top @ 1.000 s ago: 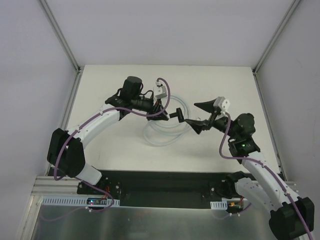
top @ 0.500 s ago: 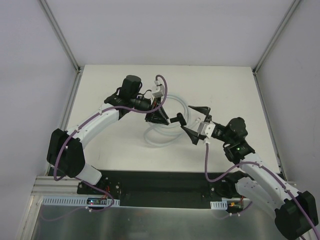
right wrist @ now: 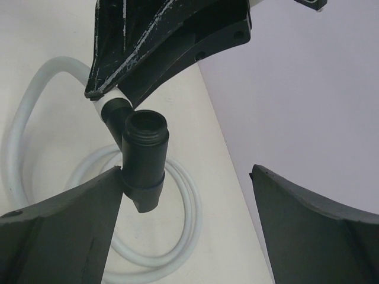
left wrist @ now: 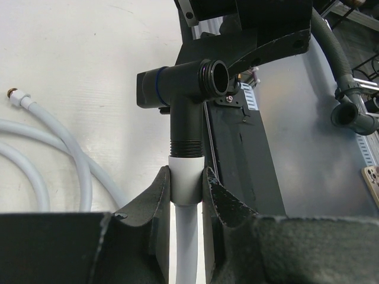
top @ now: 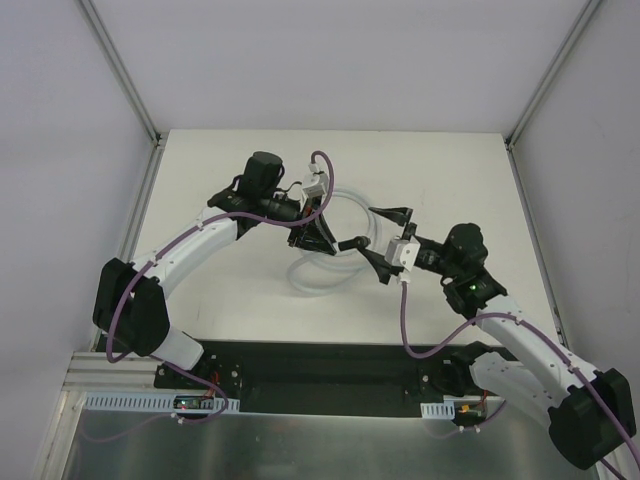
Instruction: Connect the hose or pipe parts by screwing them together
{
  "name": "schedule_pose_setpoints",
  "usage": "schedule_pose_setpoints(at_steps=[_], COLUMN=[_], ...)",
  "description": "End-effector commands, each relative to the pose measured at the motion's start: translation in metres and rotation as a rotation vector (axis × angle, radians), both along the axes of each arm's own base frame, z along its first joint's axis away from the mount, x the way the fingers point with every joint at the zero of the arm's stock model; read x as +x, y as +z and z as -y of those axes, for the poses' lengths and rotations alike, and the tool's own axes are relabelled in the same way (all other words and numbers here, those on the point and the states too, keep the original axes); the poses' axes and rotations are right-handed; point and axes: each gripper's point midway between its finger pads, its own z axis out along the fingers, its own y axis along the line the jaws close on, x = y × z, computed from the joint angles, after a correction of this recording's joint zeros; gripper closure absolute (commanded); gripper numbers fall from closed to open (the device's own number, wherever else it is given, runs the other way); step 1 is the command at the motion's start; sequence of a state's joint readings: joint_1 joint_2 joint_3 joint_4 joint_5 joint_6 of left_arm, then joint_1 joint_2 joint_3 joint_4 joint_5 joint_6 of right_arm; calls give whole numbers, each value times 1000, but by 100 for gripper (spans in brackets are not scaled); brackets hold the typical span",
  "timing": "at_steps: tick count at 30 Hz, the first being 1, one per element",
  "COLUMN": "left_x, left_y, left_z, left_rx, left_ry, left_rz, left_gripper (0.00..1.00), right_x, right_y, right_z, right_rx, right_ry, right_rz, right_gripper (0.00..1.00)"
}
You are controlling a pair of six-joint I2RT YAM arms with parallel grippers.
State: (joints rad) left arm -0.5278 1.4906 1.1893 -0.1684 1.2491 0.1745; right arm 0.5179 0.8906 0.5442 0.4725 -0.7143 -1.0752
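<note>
My left gripper (left wrist: pixel 186 171) is shut on the white sleeve at the end of the white hose (left wrist: pixel 65 155). A black T-shaped connector (left wrist: pixel 185 89) sits on that end, lifted above the table. The rest of the hose lies coiled on the table (top: pixel 305 278), and its other metal-tipped end (left wrist: pixel 12 93) lies loose. My right gripper (top: pixel 379 240) stands open around the connector (right wrist: pixel 142 161). The connector's body lies close against one finger (right wrist: pixel 65 231), while the other finger (right wrist: pixel 314 231) is far off it. In the top view the connector (top: pixel 352 242) hangs between the two grippers.
Purple cables (top: pixel 405 312) loop off both wrists. A black base strip (top: pixel 320 365) runs along the near edge between the arm bases. Metal frame posts (top: pixel 135 100) and white walls bound the table (top: pixel 450 170) on the left, right and back.
My right gripper has swung left and turned, bringing its open jaws around the black connector. The left gripper has kept its grip and hardly moved.
</note>
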Motion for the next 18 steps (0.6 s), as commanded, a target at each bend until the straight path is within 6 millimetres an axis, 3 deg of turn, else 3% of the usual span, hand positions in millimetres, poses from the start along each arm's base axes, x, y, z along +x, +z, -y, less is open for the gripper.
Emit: schedule_pose_setpoints(at_steps=[1, 8, 13, 18], left_x=[-2, 5, 7, 6], left_y=[31, 23, 20, 19], left_z=[-5, -3, -3, -4], left_rx=[-67, -43, -36, -34], left_ry=[-21, 2, 9, 12], left_rz=[94, 87, 87, 92], left_gripper=[100, 100, 100, 100], right_x=[-14, -32, -27, -17], right_y=[26, 43, 49, 49], right_z=[-10, -21, -26, -27], right_rx=[31, 133, 174, 228], right_ry=[83, 168, 173, 134], right_rz=[34, -52, -113, -141], right_gripper=[12, 22, 45, 50])
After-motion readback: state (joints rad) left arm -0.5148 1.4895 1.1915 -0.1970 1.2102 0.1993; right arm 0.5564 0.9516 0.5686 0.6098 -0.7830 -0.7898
